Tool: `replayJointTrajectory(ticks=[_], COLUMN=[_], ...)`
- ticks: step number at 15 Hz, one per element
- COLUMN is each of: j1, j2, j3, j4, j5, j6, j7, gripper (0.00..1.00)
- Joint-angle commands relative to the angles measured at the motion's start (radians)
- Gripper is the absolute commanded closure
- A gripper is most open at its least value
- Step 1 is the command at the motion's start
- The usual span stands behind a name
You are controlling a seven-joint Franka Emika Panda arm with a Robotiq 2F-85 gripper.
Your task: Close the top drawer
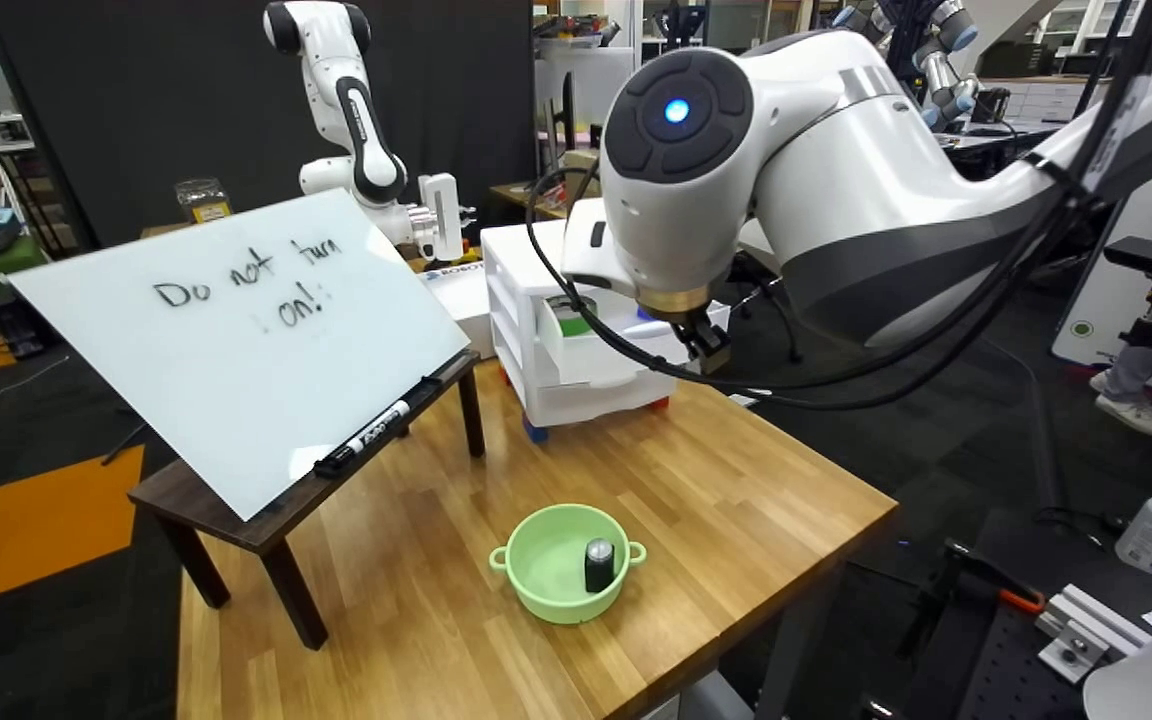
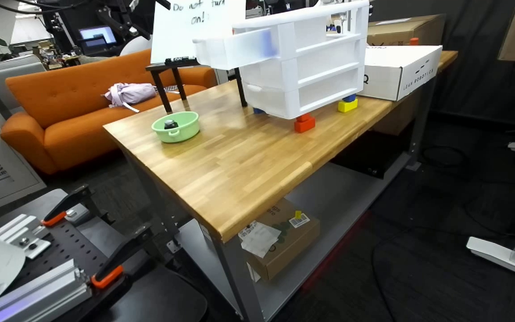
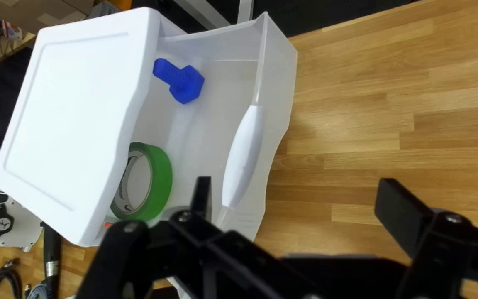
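The top drawer is pulled out of the small white drawer unit; it shows in both exterior views (image 1: 581,352) (image 2: 221,51) and in the wrist view (image 3: 210,116). The white unit (image 1: 508,305) (image 2: 297,42) (image 3: 73,108) stands on the table; its lower drawer (image 2: 266,98) looks shut. A green tape roll (image 3: 160,182) and a blue bolt (image 3: 185,85) lie in the top drawer. My gripper (image 3: 295,182) (image 1: 704,345) is wide open and empty. In the wrist view one finger overlaps the drawer's inside, the other the table beyond its front. Contact cannot be told.
A green bowl (image 1: 536,590) holding a dark object (image 1: 598,568) stands on the wooden table (image 1: 736,500). A whiteboard (image 1: 266,330) leans on a dark stand (image 1: 266,535) beside the unit. Coloured blocks (image 2: 304,125) sit under the unit. Black cables (image 1: 836,385) hang from the arm.
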Motion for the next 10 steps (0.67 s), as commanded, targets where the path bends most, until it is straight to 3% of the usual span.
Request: replayJointTrajectory(ticks=[1,10], j1=[-0.005,-0.004], j2=[-0.022,0.001], j3=[-0.003,-0.004], j4=[-0.039,-0.061], j5=[-0.022,-0.003], j6=[0.03,0.001], j7=[-0.024,-0.03], gripper=[0.0,0.0])
